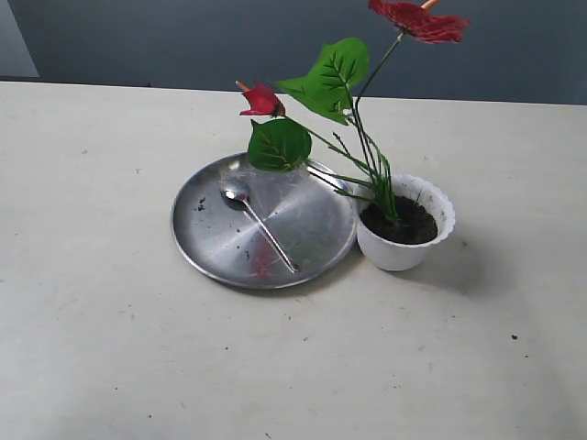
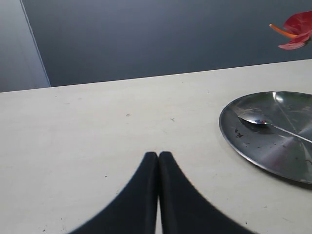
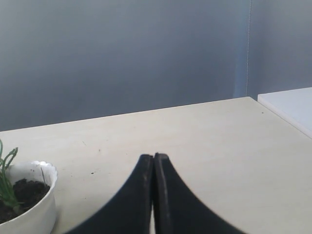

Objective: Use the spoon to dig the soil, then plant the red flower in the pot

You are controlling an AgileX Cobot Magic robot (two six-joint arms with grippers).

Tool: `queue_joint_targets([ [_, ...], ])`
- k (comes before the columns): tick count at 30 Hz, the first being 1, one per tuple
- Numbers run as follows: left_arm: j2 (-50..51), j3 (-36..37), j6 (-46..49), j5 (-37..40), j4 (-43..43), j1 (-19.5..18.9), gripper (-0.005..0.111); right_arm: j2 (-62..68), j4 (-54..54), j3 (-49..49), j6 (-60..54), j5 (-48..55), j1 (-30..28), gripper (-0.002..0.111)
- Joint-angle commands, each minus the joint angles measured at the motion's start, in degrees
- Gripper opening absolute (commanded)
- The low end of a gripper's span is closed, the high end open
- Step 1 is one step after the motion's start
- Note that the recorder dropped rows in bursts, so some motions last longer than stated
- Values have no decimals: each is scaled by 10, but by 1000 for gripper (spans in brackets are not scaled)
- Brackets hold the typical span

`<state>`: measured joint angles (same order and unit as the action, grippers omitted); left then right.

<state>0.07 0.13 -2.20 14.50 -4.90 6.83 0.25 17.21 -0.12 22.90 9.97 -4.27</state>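
The red flower [image 1: 332, 78] stands upright with its stems stuck in the dark soil [image 1: 410, 223] inside the white scalloped pot [image 1: 396, 253]. The slim metal spoon [image 1: 259, 225] lies on the round steel plate [image 1: 211, 252], left of the pot. Neither gripper appears in the exterior view. My left gripper [image 2: 158, 155] is shut and empty above bare table, away from the plate [image 2: 253, 153] and the spoon [image 2: 258, 118]. My right gripper [image 3: 153, 157] is shut and empty too, apart from the pot [image 3: 36, 214] and its soil [image 3: 22, 194].
A few soil crumbs dot the plate [image 1: 200, 205]. A red bloom [image 2: 297, 30] shows at one corner of the left wrist view. A dark grey wall [image 1: 183, 37] runs behind the table's far edge. A white surface [image 3: 292, 105] adjoins the table in the right wrist view.
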Motion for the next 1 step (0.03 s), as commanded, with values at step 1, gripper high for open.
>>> queue_joint_targets([
  [1, -1, -1, -2, -8, 1, 3, 1, -2, 1, 1, -3, -2, -3, -1],
])
